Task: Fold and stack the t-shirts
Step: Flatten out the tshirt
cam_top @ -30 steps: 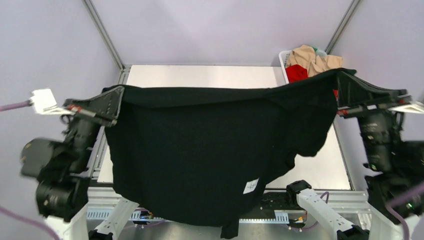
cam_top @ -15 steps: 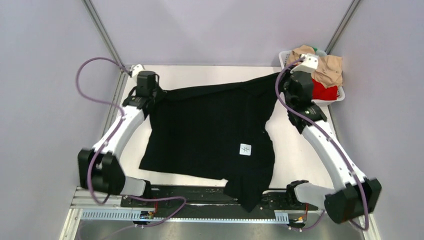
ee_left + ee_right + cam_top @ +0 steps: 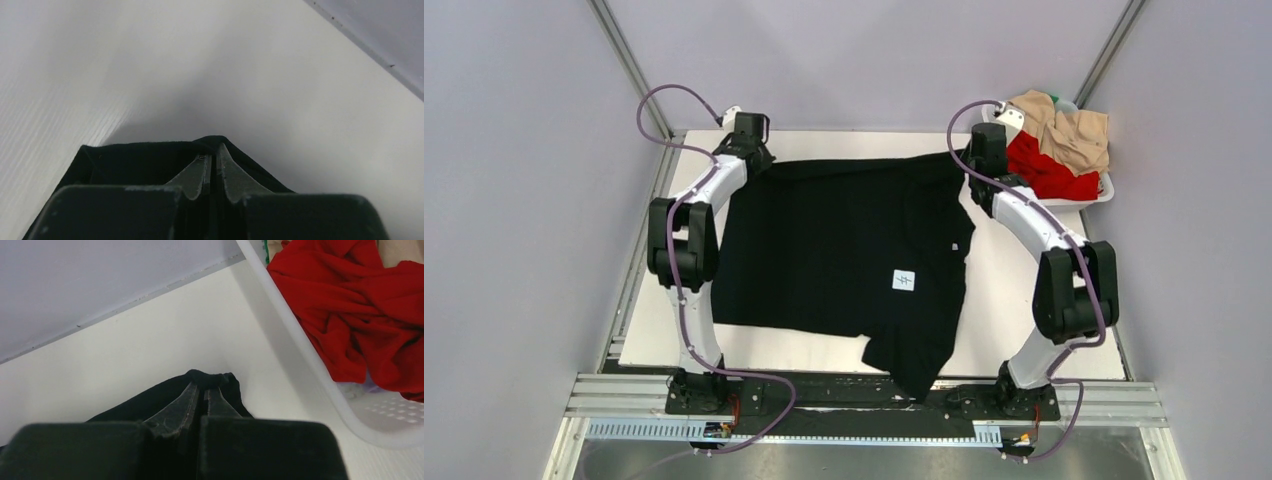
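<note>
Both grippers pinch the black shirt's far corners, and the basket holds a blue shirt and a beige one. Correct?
No: the basket holds a red shirt, not blue, as the right wrist view shows. The beige shirt is there, and the left gripper and right gripper do pinch far corners of the black shirt.

Both arms reach far forward in the top view, elbows folded at mid-height of frame. Left gripper [image 3: 757, 160] sits at upper left and right gripper [image 3: 972, 165] at upper right, both low and pointing away from the bases. In the wrist views each pair of fingers is pressed together, pinching an edge of the black t-shirt [image 3: 844, 240].
</note>
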You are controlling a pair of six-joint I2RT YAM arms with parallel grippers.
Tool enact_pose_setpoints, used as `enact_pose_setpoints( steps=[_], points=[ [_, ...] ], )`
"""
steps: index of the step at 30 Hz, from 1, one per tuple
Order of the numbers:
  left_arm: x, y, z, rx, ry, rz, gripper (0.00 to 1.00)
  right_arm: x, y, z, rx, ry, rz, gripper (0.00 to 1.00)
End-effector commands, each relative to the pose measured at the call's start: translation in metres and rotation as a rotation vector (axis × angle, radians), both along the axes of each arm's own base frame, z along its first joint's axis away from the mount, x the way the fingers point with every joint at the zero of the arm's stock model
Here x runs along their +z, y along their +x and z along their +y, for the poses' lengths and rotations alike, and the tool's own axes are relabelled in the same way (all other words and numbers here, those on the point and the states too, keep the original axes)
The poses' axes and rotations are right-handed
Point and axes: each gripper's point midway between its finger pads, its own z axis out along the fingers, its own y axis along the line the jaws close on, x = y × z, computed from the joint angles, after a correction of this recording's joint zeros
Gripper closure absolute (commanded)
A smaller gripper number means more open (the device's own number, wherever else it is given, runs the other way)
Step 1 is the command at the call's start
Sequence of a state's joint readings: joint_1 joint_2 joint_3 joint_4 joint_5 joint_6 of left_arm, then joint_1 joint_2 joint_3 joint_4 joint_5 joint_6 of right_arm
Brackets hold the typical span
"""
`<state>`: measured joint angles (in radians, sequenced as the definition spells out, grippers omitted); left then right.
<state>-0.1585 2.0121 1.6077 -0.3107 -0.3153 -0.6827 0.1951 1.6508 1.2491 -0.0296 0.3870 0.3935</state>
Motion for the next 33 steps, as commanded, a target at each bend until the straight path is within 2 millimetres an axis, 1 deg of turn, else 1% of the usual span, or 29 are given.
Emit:
enact_pose_setpoints(
  steps=[1,3,4,5,6,7,8,9,10,11,12,13,14,15,16,17,19,20,21,22,23,24,25,26,27,28,29,30,33],
  points=[
    [-0.002,0.041,0.025,0.051,0.020,-0.040,0.88,0.023,0.042,-0.012,-0.066,0.060,-0.109,1.00],
    [-0.007,0.058,0.028,0.052,0.014,-0.043,0.74,0.011,0.059,-0.015,-0.072,0.067,-0.095,1.00],
    [-0.010,0.065,0.028,0.048,0.014,-0.043,0.52,0.004,0.068,-0.016,-0.072,0.067,-0.085,1.00],
    [-0.008,0.078,0.031,0.050,0.013,-0.051,0.41,0.000,0.079,-0.021,-0.074,0.073,-0.081,0.99],
    [-0.022,0.084,0.033,0.051,0.013,-0.030,0.25,-0.004,0.091,-0.023,-0.065,0.083,-0.077,0.97],
    [0.002,0.098,0.035,0.048,0.004,-0.077,0.13,-0.005,0.105,-0.024,-0.046,0.096,-0.077,0.95],
    [-0.007,0.105,0.036,0.044,0.001,-0.067,0.03,-0.009,0.115,-0.023,-0.021,0.109,-0.050,0.94],
    [0.020,0.116,0.036,0.031,-0.014,-0.119,0.02,-0.020,0.126,-0.023,-0.006,0.123,-0.007,0.89],
    [0.022,0.121,0.035,0.022,-0.022,-0.127,0.01,-0.018,0.132,-0.022,0.009,0.124,0.019,0.79],
    [0.042,0.125,0.032,0.005,-0.038,-0.162,0.00,-0.017,0.134,-0.022,0.021,0.116,0.038,0.57],
    [0.055,0.125,0.031,-0.007,-0.043,-0.183,0.00,-0.015,0.134,-0.020,0.035,0.110,0.050,0.36],
    [0.057,0.124,0.026,-0.030,-0.060,-0.186,0.00,-0.013,0.131,-0.019,0.044,0.110,0.056,0.20],
    [0.061,0.118,0.024,-0.041,-0.073,-0.191,0.00,-0.017,0.125,-0.017,0.050,0.114,0.070,0.03],
    [0.063,0.113,0.018,-0.068,-0.098,-0.192,0.00,-0.018,0.119,-0.017,0.052,0.120,0.079,0.00],
    [0.050,0.100,0.015,-0.071,-0.122,-0.164,0.00,-0.018,0.113,-0.015,0.060,0.127,0.086,0.00],
    [0.054,0.095,0.008,-0.095,-0.150,-0.171,0.00,-0.017,0.106,-0.013,0.073,0.136,0.093,0.00],
    [0.050,0.077,-0.003,-0.128,-0.204,-0.150,0.00,-0.018,0.088,-0.004,0.112,0.163,0.114,0.00],
    [0.044,0.062,-0.009,-0.140,-0.230,-0.120,0.00,-0.019,0.076,0.001,0.127,0.179,0.127,0.00],
    [0.052,0.053,-0.012,-0.150,-0.241,-0.123,0.00,-0.020,0.063,0.006,0.136,0.196,0.140,0.00],
    [0.033,0.039,-0.019,-0.164,-0.257,-0.073,0.00,-0.023,0.049,0.015,0.150,0.205,0.157,0.00],
    [0.040,0.030,-0.023,-0.175,-0.265,-0.073,0.00,-0.022,0.032,0.022,0.156,0.212,0.165,0.00],
    [0.021,0.015,-0.031,-0.193,-0.277,-0.021,0.00,-0.028,0.018,0.030,0.164,0.219,0.184,0.00],
    [0.027,0.006,-0.035,-0.204,-0.281,-0.023,0.00,-0.037,0.001,0.040,0.177,0.227,0.212,0.00],
    [0.007,-0.010,-0.041,-0.210,-0.285,0.030,0.00,-0.048,-0.015,0.050,0.189,0.240,0.243,0.00],
    [0.012,-0.019,-0.044,-0.214,-0.287,0.024,0.00,-0.061,-0.030,0.061,0.200,0.255,0.277,0.00],
    [-0.008,-0.036,-0.046,-0.208,-0.284,0.071,0.00,-0.080,-0.050,0.070,0.213,0.266,0.330,0.00],
    [-0.003,-0.043,-0.047,-0.208,-0.288,0.061,0.00,-0.090,-0.064,0.080,0.232,0.274,0.358,0.00],
    [-0.023,-0.061,-0.046,-0.201,-0.286,0.110,0.00,-0.101,-0.078,0.088,0.241,0.274,0.394,0.00],
    [-0.049,-0.104,-0.039,-0.175,-0.280,0.169,0.00,-0.128,-0.117,0.103,0.247,0.251,0.487,0.00]
  ],
)
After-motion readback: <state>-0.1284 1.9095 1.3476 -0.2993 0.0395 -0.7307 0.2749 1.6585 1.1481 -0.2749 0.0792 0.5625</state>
